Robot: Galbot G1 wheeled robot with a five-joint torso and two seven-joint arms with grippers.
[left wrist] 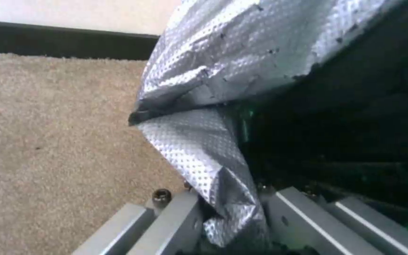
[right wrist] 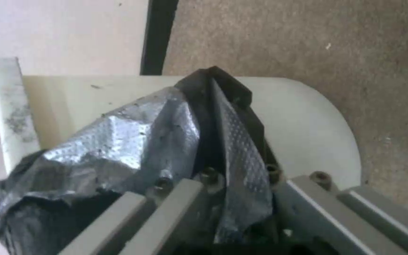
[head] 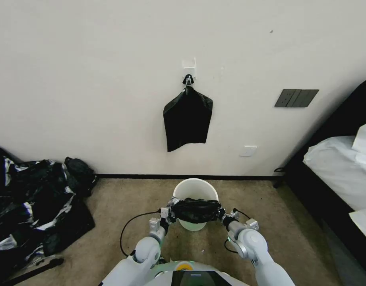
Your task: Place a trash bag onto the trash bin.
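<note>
The trash bag [head: 196, 210], glossy black with silvery wrinkles, hangs stretched between my two grippers over the near side of the trash bin [head: 195, 188], a cream-white round bucket on the carpet by the wall. My left gripper [head: 169, 213] is shut on the bag's left edge and my right gripper [head: 222, 214] on its right edge. In the left wrist view the bag [left wrist: 213, 63] is pinched in the left gripper [left wrist: 234, 221]. The right wrist view has the bag [right wrist: 133, 138] clamped in the right gripper [right wrist: 242, 202], with the bin's wall [right wrist: 308, 124] just behind.
A flat black bundle [head: 188, 119] hangs from a wall hook above the bin. A big black plastic heap [head: 31, 202] lies on the floor at the left. A bed [head: 341, 171] stands at the right. Carpet lies open on both sides of the bin.
</note>
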